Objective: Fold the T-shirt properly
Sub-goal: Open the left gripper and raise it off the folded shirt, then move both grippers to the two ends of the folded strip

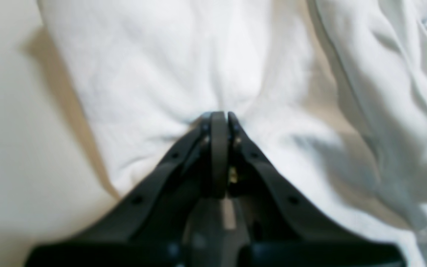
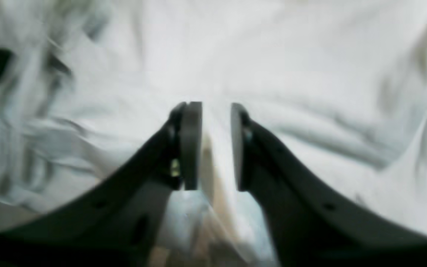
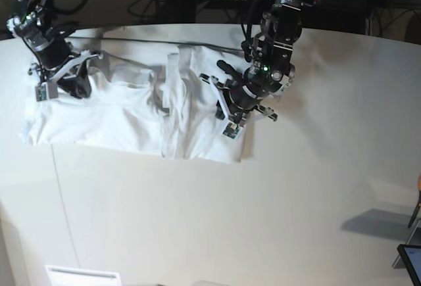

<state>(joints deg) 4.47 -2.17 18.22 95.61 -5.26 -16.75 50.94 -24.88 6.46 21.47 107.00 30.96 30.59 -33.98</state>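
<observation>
1. The left gripper [image 1: 219, 118] is clenched on a pinch of the T-shirt [image 1: 169, 74]; in its wrist view the black jaws meet with white cloth puckered around the tips.
2. The right gripper [image 2: 216, 111] has its jaws parted, a gap showing between the grey pads [image 2: 191, 144]; the blur hides whether any cloth lies between them, so it looks released over the fabric.
3. In the base view the left gripper [image 3: 231, 114] sits at the garment's right end, close to its right edge, and the right gripper [image 3: 56, 75] is at the far left end near the upper corner.
4. The T-shirt [image 3: 125, 118] lies stretched sideways across the back left part of the tabletop [image 3: 276, 207], a bunched ridge of folds running across its middle.
5. Its front hem lies fairly straight; bare tabletop spreads wide in front and to the right, with a narrow strip behind.
6. The cloth is soft, white and wrinkled; the tabletop is smooth and off-white with a rounded far edge.
7. Dark cables [image 3: 164, 3] hang tangled behind the tabletop.
</observation>
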